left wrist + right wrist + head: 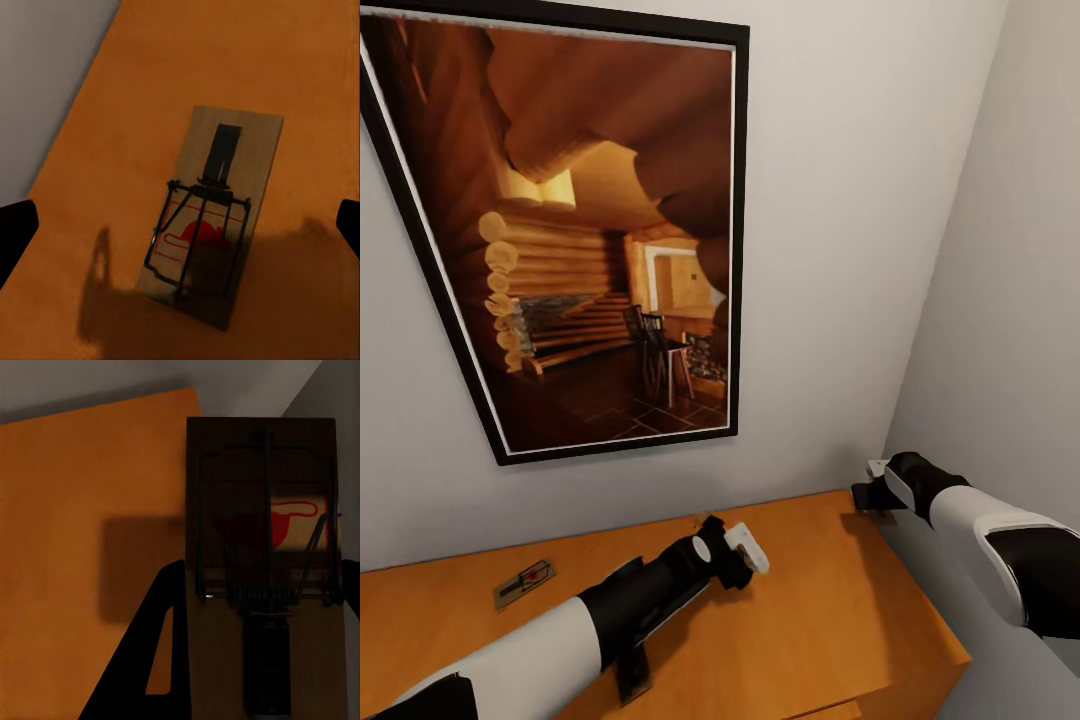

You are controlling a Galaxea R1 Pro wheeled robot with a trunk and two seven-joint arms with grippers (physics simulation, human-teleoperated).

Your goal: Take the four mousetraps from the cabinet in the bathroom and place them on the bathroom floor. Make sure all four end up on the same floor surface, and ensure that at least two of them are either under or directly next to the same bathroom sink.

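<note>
My right gripper (259, 660) grips one mousetrap (262, 547); my left gripper (180, 225) hangs wide open above another trap (210, 217) on the cabinet (810, 610). A third trap (525, 582) lies there too, and I judge none floored yet

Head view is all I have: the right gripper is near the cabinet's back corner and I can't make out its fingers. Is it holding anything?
Observer: Yes. In the right wrist view, the right gripper is shut on a mousetrap, with a finger on either side.
Operator: Lifted, or resting on the cabinet?
Observer: It looks lifted. Its shadow falls apart from it on the cabinet top.
Operator: And the left gripper?
Observer: Open. In the left wrist view, the left gripper is above a second mousetrap that lies flat on the cabinet top. The fingers are spread wide of it and not touching.
</note>
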